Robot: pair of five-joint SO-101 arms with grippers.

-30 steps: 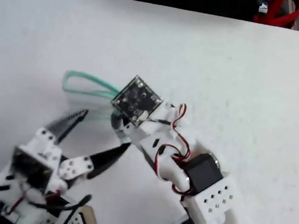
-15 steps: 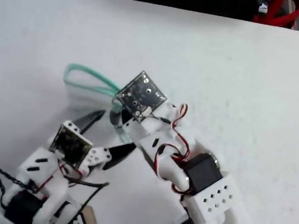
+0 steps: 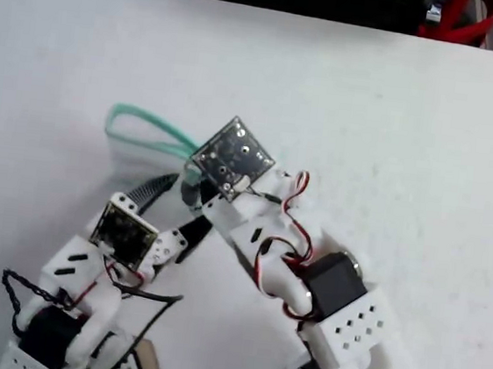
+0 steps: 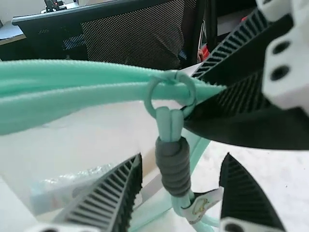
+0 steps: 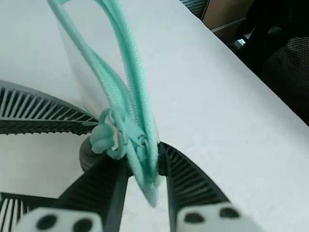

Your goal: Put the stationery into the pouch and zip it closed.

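Note:
A clear pouch (image 3: 137, 150) with a mint zipper lies left of the table's middle. My right gripper (image 3: 195, 198) is shut on the pouch's zipper end (image 5: 145, 174), pinching the mint tape between its black fingers. My left gripper (image 3: 173, 209) stands open around the zipper pull (image 4: 172, 162), a grey sleeve on a mint cord hanging from the slider ring; neither finger touches it. Stationery (image 4: 67, 181) shows dimly through the pouch wall. The zipper (image 5: 126, 63) gapes open away from the slider.
The white table (image 3: 394, 121) stretches bare to the right and the back. The two arms crowd close together at the pouch's near end. A brown block (image 3: 146, 363) sits by the left arm's base. Red cables (image 3: 458, 22) hang beyond the far edge.
The left arm has swung in toward the pouch and its fingers have narrowed around the zipper pull. The right gripper keeps its hold on the pouch end, shifted slightly.

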